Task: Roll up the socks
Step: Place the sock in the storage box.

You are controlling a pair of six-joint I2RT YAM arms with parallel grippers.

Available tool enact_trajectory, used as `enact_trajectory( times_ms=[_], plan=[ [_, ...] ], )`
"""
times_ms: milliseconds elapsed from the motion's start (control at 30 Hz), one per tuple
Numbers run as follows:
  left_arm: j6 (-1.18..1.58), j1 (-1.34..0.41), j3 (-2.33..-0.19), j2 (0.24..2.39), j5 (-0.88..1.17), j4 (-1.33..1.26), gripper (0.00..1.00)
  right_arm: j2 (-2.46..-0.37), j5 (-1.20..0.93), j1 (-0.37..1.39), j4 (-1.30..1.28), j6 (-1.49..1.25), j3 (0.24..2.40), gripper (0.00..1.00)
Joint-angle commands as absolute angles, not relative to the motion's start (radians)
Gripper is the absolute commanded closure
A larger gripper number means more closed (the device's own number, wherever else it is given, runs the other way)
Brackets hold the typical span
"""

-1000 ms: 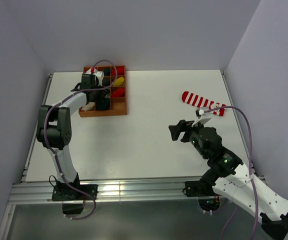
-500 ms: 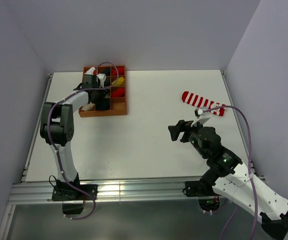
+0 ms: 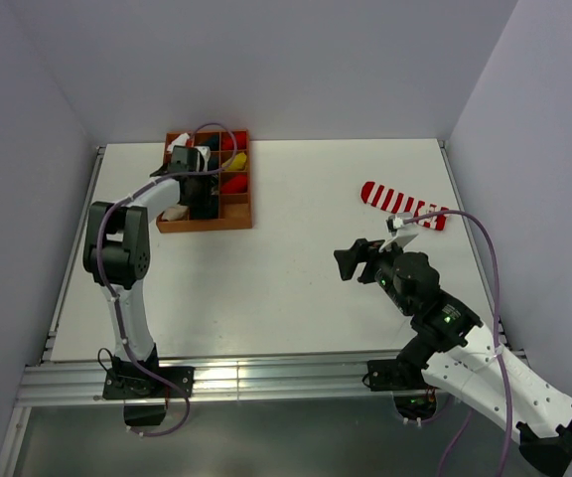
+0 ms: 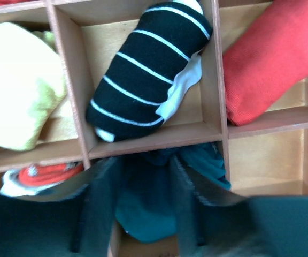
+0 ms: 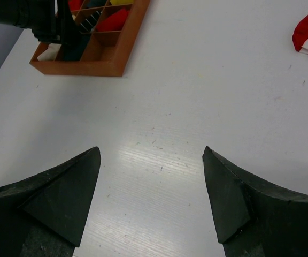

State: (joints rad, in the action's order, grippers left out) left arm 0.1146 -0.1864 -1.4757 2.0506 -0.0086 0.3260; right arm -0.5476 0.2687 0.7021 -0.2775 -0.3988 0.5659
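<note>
Top view first: the left claw (image 3: pixel 189 164) is down over the wooden tray (image 3: pixel 236 221) at the far-left corner of the tabletop (image 3: pixel 286 288), likely there to deal with a bundle in one compartment. The striped sock (image 3: pixel 402 205) lies flat and unrolled near the right edge. Its long axis runs on a slant, one rounded end toward the middle of the tabletop and the other toward the right edge. The right claw (image 3: pixel 351 260) hovers short of it, probably waiting its turn.

Left wrist now: the fingers (image 4: pixel 98 209) stand either side of the dark green sock (image 4: pixel 146 214), bunched in its compartment. I cannot tell whether they are pressing it or not. A black striped roll (image 4: pixel 143 75) sits one compartment over.

Right wrist: the claw gapes wide and empty over bare tabletop (nothing between those fingers), with the striped sock's end, the wooden tray and the left claw showing.
</note>
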Motion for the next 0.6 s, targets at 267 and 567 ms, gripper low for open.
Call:
enact_trajectory(
  times_ms=[267,567],
  plan=[
    [0.152,-0.207,-1.578,1.836,0.005,0.500,0.39,-0.552,0.334,0.696,-0.281,-0.385,0.640,0.16],
    [0.253,-0.207,-1.473,1.466,-0.135,0.499,0.21,-0.765,0.601,0.680,-0.368,-0.472,0.814,0.00]
  ],
)
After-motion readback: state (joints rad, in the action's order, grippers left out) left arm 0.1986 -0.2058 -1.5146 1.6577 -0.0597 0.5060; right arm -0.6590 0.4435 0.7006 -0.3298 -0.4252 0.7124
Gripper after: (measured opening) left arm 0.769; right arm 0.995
